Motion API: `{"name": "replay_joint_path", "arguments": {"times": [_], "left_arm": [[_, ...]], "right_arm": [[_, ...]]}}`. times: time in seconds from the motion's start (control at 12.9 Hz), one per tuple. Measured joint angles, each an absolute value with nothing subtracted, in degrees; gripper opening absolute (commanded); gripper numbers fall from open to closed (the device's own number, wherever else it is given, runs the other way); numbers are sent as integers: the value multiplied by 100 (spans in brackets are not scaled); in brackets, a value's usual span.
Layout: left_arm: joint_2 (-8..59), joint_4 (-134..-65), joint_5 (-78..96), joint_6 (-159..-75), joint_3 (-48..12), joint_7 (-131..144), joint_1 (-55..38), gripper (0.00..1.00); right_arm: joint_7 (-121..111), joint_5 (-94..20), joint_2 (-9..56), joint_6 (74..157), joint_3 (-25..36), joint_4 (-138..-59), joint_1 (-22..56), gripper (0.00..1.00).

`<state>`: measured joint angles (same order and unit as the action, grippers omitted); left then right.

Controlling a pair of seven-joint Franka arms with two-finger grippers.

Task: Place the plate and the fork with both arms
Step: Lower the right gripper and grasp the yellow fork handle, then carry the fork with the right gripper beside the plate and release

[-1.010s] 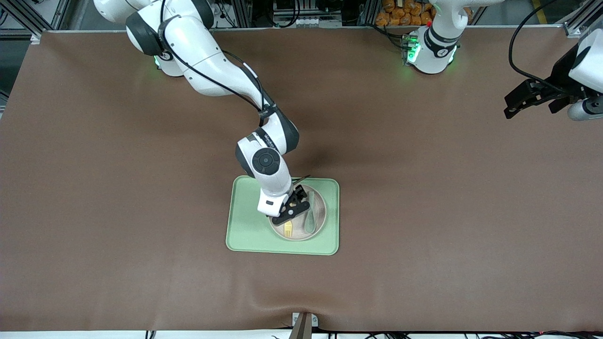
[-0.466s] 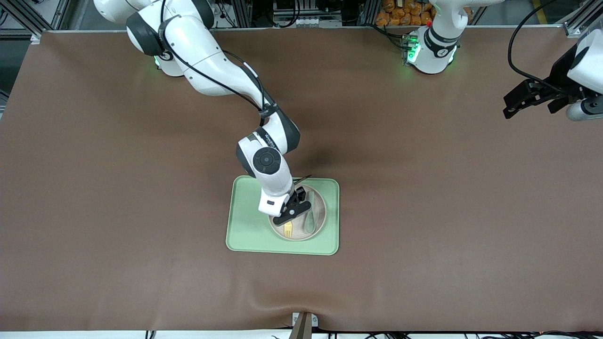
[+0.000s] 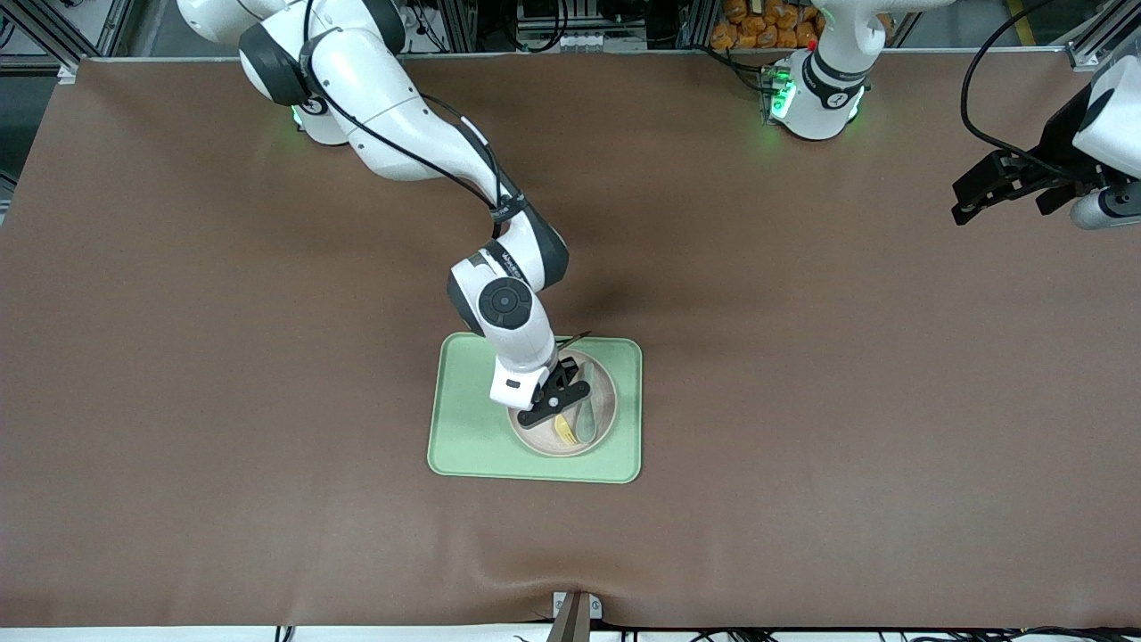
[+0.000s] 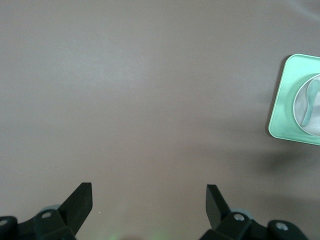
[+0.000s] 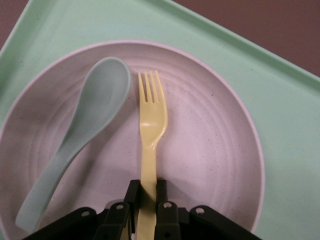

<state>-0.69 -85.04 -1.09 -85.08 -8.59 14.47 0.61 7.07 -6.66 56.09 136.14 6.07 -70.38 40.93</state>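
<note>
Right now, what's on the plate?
On the plate: a spoon and the fork, handle pinched by the right gripper. The plate beneath that gripper is uncovered.

Right hand [image 3: 560, 412] clamped; left hand [image 3: 967, 207] spread, waiting.

arms [image 3: 392, 107]: white rounded shells, black joint rings | bases: green lights | right arm: thin black cable along the casing, round black cap near the wrist | grippers [image 3: 554, 403]: black, angular fingers [image 4: 80, 200], small silver screws
</note>
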Motion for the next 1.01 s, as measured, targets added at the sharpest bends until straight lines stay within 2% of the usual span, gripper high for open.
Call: {"name": "replay_joint_path", "arguments": {"times": [0.54,1.01], "left_arm": [[-69,-8526,-109,-8508,-862,1447,53,100],[-69,-8534,-109,-8508,-863,1447,44,100]], "right_arm": [[807,-670,5553,13634,636,-6989,4091,0],[1101,-673,5219,13429,664,-7003,4086,0]]}}
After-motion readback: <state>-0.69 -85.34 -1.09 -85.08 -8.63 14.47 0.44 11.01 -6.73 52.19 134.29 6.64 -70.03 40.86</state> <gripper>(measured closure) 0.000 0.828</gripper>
